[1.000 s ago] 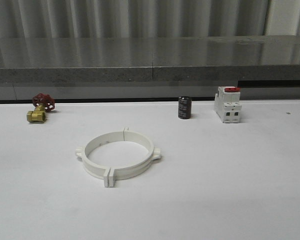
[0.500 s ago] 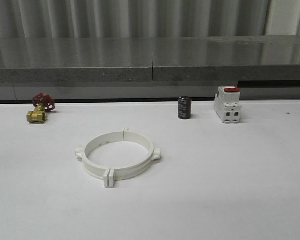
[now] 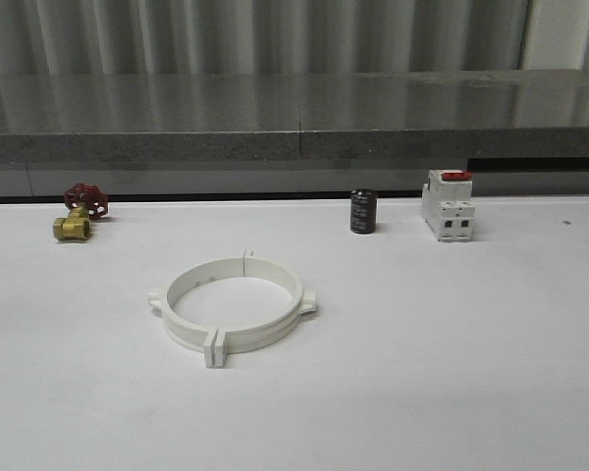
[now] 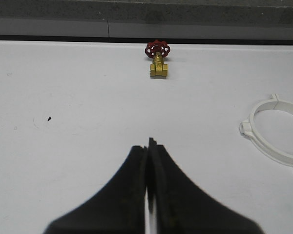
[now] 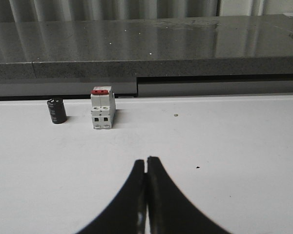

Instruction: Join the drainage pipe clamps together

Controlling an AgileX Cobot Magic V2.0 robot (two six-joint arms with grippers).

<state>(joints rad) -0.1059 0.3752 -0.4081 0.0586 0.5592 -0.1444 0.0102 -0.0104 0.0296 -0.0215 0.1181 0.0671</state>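
1. Brass valve (image 3: 78, 214) with red handwheel: far left of the white table (image 3: 452, 373), well apart from the work.
2. Left gripper (image 4: 148, 146): jaws pressed together, holding nothing, above bare table.
3. Drainage pipe clamps (image 3: 233, 305): the two half-rings lie flat, left of table centre, already meeting as one ring, tabs (image 3: 214, 348) paired at near and far seams. From the left jaws the ring sits forward and toward the centre; the left arm is judged nearer.
4. Black cylinder (image 3: 363, 211) and white breaker (image 3: 448, 204): at the back, right of centre.
5. Right gripper (image 5: 146, 165): jaws closed, empty, facing the breaker.
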